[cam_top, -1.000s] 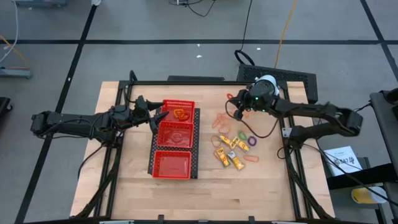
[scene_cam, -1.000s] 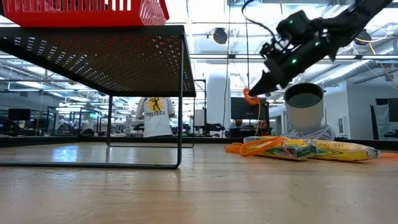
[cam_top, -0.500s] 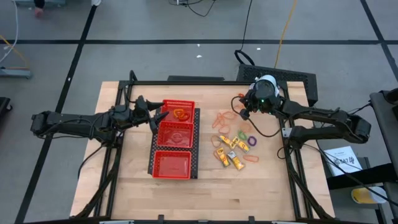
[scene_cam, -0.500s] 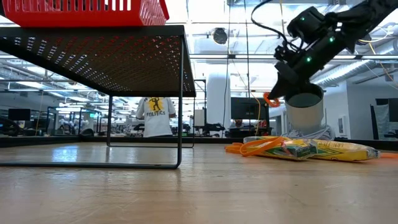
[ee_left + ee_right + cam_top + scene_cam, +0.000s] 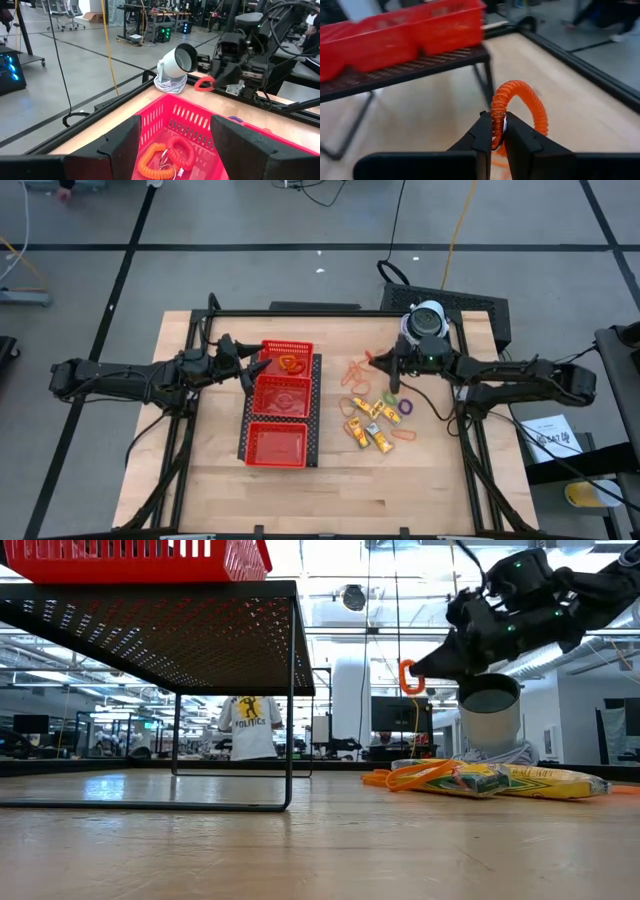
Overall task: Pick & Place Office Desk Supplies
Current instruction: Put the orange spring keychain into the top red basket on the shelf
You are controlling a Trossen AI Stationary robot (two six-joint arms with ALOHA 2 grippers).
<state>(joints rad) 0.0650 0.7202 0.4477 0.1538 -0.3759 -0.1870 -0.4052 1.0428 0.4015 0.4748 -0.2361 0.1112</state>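
Note:
My right gripper (image 5: 377,361) hovers to the right of the red three-compartment tray (image 5: 262,432), over the far part of the loose supplies, shut on an orange coiled loop (image 5: 521,106). The same loop (image 5: 408,678) hangs clear in the low view. My left gripper (image 5: 172,145) waits open at the tray's far compartment, where orange coils (image 5: 162,157) lie. Orange rubber bands (image 5: 355,372), yellow sticks (image 5: 368,427), a green ring (image 5: 390,395) and a purple ring (image 5: 405,407) lie flat on the table. My right gripper pinches the coiled loop's near part (image 5: 495,125) between its two fingers. The fingers reach almost level from the table's right side. The loop stands out past the fingertips (image 5: 420,668), lifted clear of the table.
The tray sits on a black mesh stand (image 5: 315,412) raised on thin legs (image 5: 290,700). A white-grey dome-like object (image 5: 428,318) with a coiled cable stands at the far edge behind my right arm. A black frame (image 5: 468,440) rims the table.
My right gripper has swung toward the table's near edge and tipped up from slanting down to nearly level, now pointing toward the tray. The orange loop has stayed in its hold and sits higher above the table.

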